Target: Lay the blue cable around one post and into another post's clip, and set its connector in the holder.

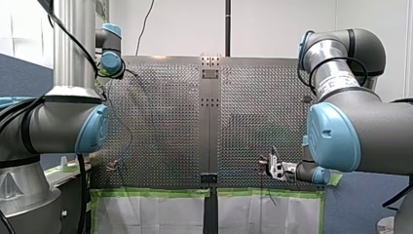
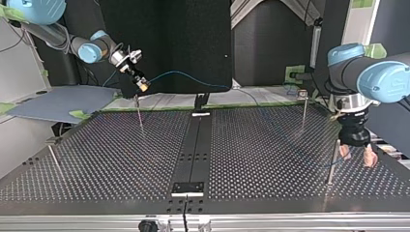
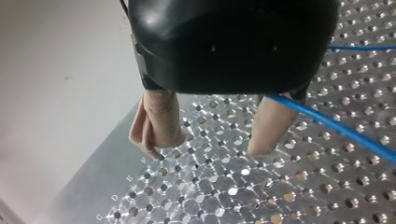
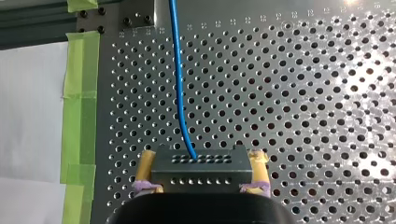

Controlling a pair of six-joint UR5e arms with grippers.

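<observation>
Over the table, my right gripper holds up the blue cable by its connector.
In the top view my right gripper sits raised at ten o'clock, its yellow pads clamped on the connector's two sides. My left gripper is low at four o'clock, just beside a thin post, and stands wide with nothing between its beige pads. The cable runs from ten o'clock toward that post and passes beside one left finger. It looks light, limp and slick, so it is probably best pinched squarely near the bend. The connector is a small rigid block and suits this side grip.
</observation>
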